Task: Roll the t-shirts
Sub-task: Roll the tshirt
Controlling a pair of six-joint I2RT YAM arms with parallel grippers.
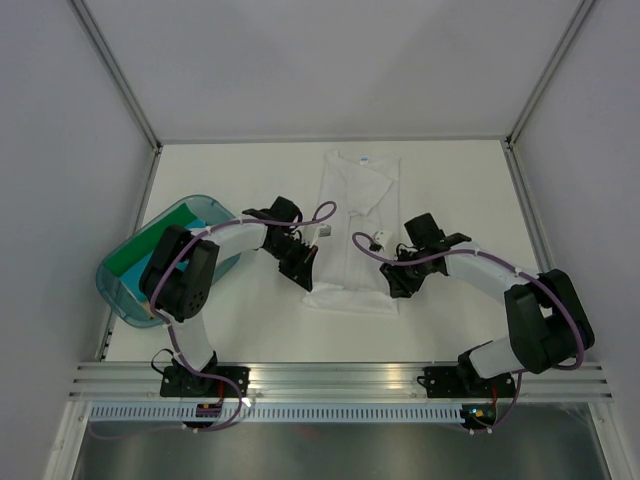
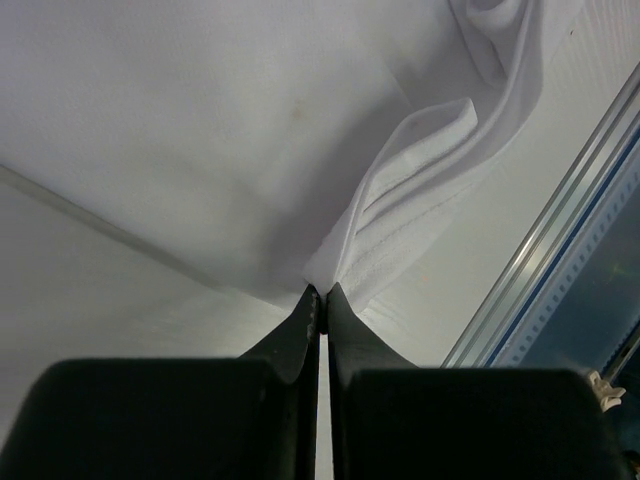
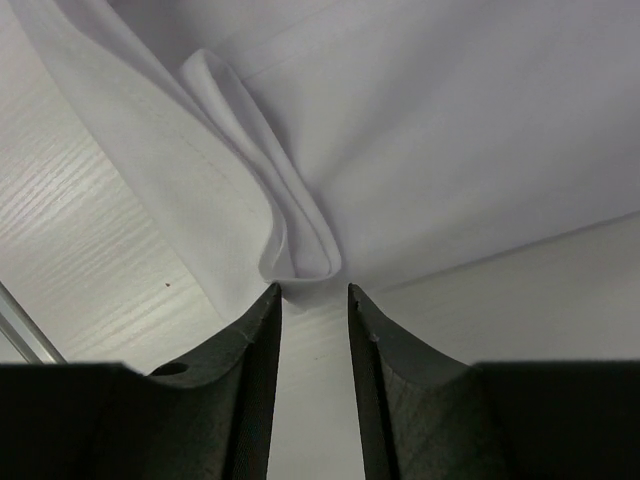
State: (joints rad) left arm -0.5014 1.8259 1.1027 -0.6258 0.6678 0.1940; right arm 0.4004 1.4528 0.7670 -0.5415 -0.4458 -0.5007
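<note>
On the table (image 1: 230, 170), seen from above: white t-shirt (image 1: 356, 225) laid flat, hem nearest, left gripper (image 1: 300, 268) and right gripper (image 1: 397, 280) at its near corners. From left wrist: pinched tight on hem corner. From right wrist: parted narrowly, hem fold just ahead, unheld. Likely trouble: skewed, slack roll from one-sided hold.

Bright, even, diffuse light, faint soft shadows on the table (image 1: 250, 330), wrist views soft at dark foreground edges

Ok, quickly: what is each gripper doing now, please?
Left gripper: closed, pinching the edge of the white t-shirt.
Right gripper: open, holding nothing; a fold of the cloth lies just ahead of its tips.
</note>
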